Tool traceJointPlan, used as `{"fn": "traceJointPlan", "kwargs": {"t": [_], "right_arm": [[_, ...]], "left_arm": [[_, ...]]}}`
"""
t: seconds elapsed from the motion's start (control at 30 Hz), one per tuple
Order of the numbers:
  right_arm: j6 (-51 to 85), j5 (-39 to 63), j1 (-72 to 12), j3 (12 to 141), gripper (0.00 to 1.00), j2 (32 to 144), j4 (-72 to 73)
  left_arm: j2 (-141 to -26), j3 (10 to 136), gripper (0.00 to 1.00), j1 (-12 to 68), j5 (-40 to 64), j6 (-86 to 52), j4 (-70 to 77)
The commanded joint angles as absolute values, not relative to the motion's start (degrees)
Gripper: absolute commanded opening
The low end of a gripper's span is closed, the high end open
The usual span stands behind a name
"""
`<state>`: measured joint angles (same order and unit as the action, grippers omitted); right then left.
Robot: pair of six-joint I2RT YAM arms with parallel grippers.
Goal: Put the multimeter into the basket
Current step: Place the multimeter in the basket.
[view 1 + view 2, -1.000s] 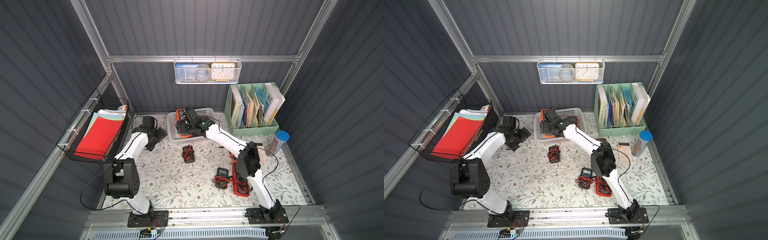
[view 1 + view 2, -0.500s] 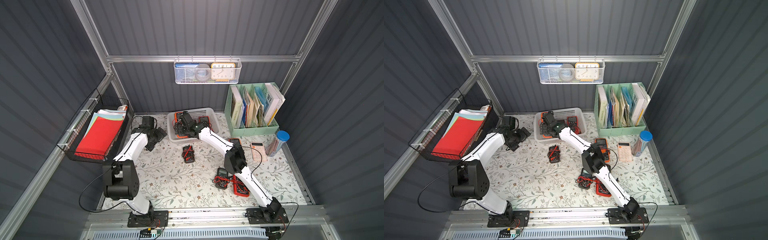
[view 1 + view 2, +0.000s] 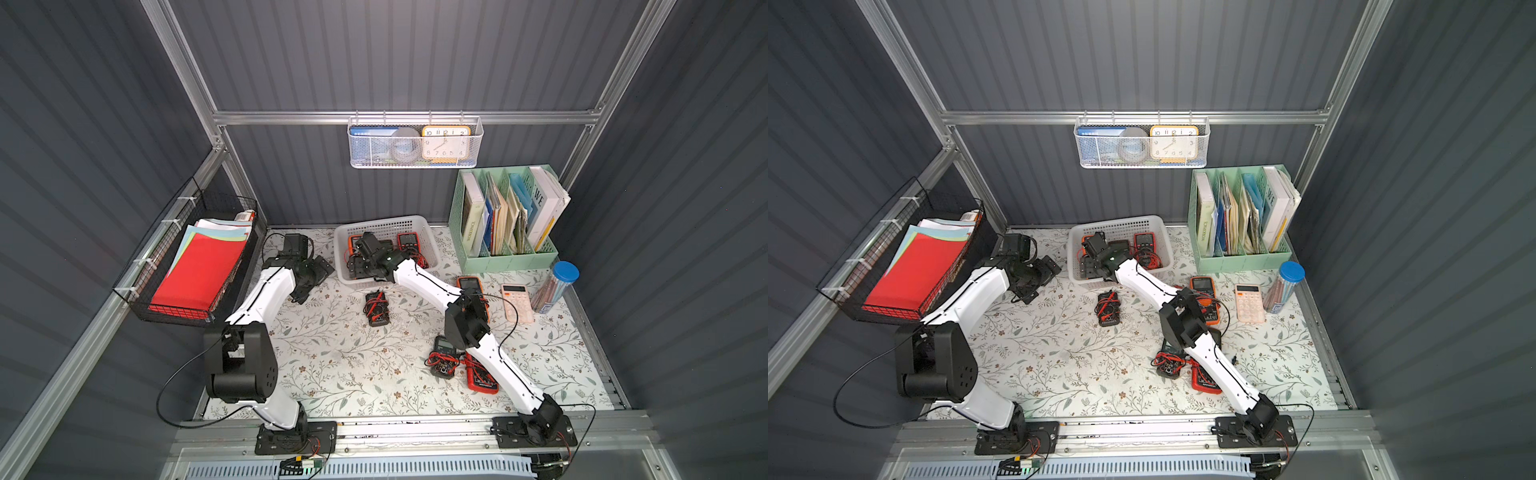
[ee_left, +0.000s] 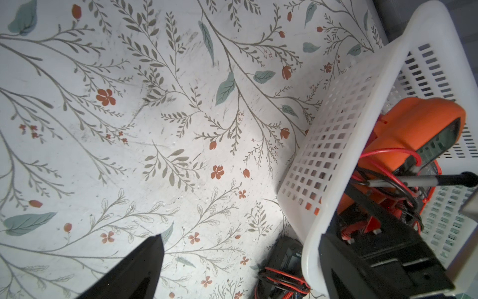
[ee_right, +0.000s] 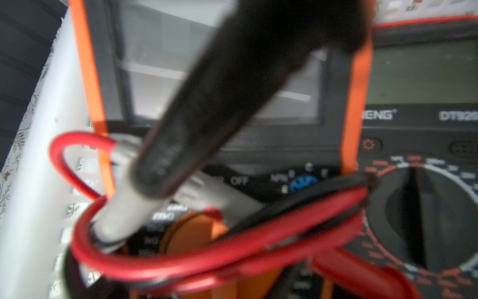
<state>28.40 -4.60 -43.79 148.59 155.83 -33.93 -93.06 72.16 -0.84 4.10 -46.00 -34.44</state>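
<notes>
Here, multimeter (image 4: 408, 129) within right gripper (image 3: 356, 266), inside basket (image 3: 386, 222)

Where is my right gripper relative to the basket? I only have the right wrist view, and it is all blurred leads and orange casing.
Observer: In both top views the right gripper is down inside the basket, at the end nearer the left arm.
Operator: And my other gripper?
Observer: The left gripper sits just outside that same end, close beside the rim, jaws open.
Operator: How many meters lie outside it?
Observer: Four: a black meter in front of the basket, and an orange meter, a dark meter and a red meter by the right arm.
</notes>
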Motion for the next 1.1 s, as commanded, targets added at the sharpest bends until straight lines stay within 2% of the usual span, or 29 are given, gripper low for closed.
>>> {"fn": "traceJointPlan", "kwargs": {"t": [0.0,0.07,0.43,0.73,1.07], "right_arm": [[27.5,-5.1,-44.1,148.9,0.71,153.3,-31.9],[27.4,-5.7,-44.2,148.8,0.81,153.3,-32.0],[27.4,-5.7,-44.1,149.2,0.99,153.4,-31.2],[26.7,-5.1,-44.0,149.0,0.99,151.0,-32.2],[25.0,-4.3,-43.6,143.7,0.99,138.2,-31.9]], "left_arm": [[-91.9,72.0,0.99,-1.0,4.1,-45.8,-35.1],[-92.1,72.2,0.99,-1.0,4.0,-45.8,-34.8],[-92.9,73.2,0.99,-1.0,3.5,-45.3,-34.5],[-93.3,74.0,0.99,-1.0,3.4,-44.8,-34.5],[-91.5,76.5,0.99,-0.7,6.7,-41.4,-34.7]]}}
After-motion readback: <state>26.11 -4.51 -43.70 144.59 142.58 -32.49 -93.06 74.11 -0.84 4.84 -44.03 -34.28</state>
